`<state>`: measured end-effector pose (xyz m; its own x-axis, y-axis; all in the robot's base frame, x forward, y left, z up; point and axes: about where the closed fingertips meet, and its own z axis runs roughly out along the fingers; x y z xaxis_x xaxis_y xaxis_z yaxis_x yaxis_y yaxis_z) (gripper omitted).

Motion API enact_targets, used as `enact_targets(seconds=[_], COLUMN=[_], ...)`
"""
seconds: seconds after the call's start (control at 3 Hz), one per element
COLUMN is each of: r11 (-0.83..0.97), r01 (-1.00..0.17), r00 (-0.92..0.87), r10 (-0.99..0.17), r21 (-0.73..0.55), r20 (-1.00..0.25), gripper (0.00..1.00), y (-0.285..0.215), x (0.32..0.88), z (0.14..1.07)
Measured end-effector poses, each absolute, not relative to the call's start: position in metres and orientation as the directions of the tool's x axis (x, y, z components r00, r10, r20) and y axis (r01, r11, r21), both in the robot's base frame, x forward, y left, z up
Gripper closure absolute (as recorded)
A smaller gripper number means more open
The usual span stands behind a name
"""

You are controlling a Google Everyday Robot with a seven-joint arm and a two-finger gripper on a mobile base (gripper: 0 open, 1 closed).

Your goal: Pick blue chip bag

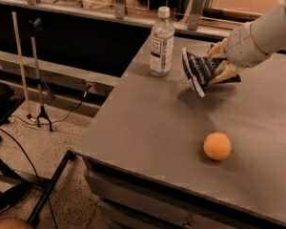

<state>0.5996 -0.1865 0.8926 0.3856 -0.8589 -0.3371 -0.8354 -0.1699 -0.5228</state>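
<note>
The blue chip bag is dark navy with white lettering and a white-edged seam. It hangs tilted just above the grey table, its lower corner close to the surface. My gripper reaches in from the right on a white arm and is shut on the bag's right side, one tan finger above and one below.
A clear plastic bottle with a white cap stands upright just left of the bag. An orange ball lies on the table nearer the front edge. A dark counter with a ledge runs behind. Stands and cables are on the floor at left.
</note>
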Motion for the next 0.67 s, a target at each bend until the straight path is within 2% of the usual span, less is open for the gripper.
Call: enact_targets(seconds=[0.33, 0.67], r11=[-0.024, -0.025], r01=[-0.826, -0.826], r00=[0.321, 0.321], r10=[-0.841, -0.841], r21=[-0.563, -0.563], r20=[-0.435, -0.435], gripper=[1.00, 1.00], y=[-0.2145, -0.2144], x=[0.6094, 0.6094], z=[0.9237, 0.9237])
